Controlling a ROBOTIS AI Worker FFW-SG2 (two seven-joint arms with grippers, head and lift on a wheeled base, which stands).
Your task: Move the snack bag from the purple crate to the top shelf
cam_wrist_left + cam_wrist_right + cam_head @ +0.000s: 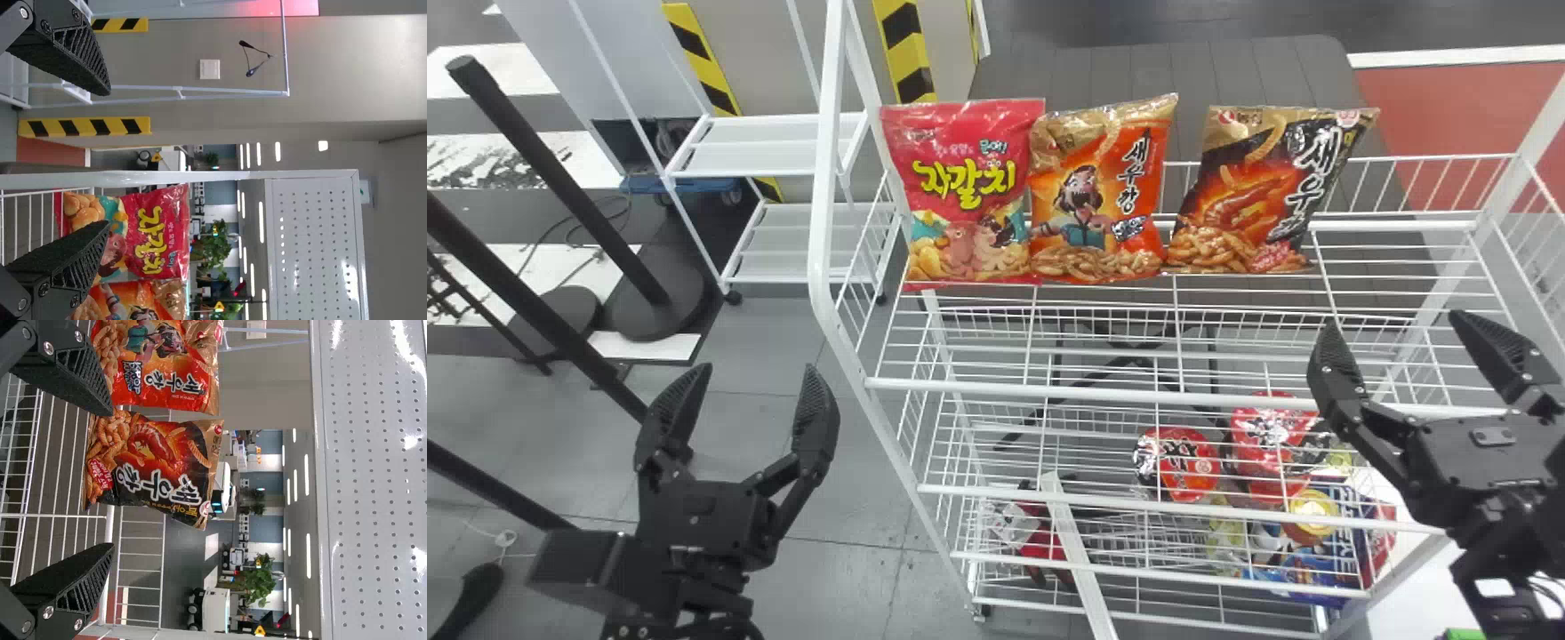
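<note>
my right pincer [1396,322]: wide open, nothing held, near top shelf [1138,396] | my left pincer [754,369]: wide open, empty | black snack bag [1249,200]: on that shelf beside orange bag [1098,200], probably the task's

3 snack bags [969,191] on upper shelf [1049,390], 1 wire rack [824,178], 1 left gripper [745,373], 1 right gripper [1398,324].

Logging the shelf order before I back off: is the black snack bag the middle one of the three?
No, the orange bag is in the middle, between the red bag and the black bag.
</note>
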